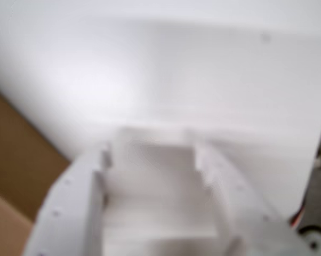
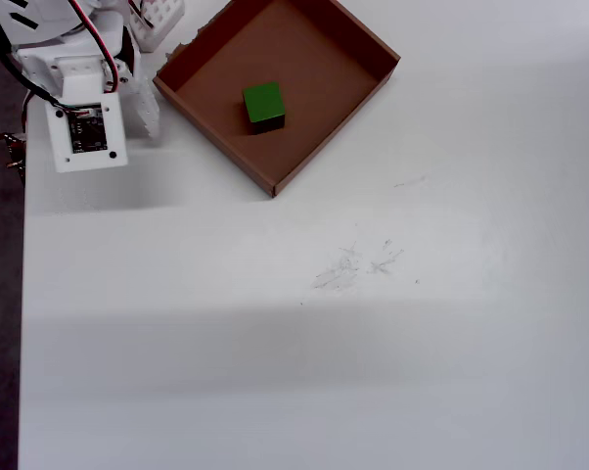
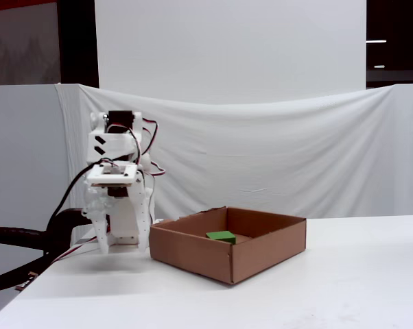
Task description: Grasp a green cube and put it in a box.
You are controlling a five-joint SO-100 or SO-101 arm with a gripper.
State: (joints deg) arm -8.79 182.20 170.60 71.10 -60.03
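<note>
Blurred claw [image 1: 152, 160] seems parted, empty; 1 green cube [image 2: 263, 105] sits in 1 box [image 2: 319, 139].

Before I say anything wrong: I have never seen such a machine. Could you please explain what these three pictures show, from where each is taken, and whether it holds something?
It is a small white robot arm standing on a white table. One picture looks straight down from above, one looks from the side, and the blurry one comes from a camera riding on the arm itself, showing its gripper close up. On the table lies a shallow brown cardboard box, and a green cube sits inside it. The arm is folded up beside the box. The gripper looks open, and nothing shows between its fingers.
</note>
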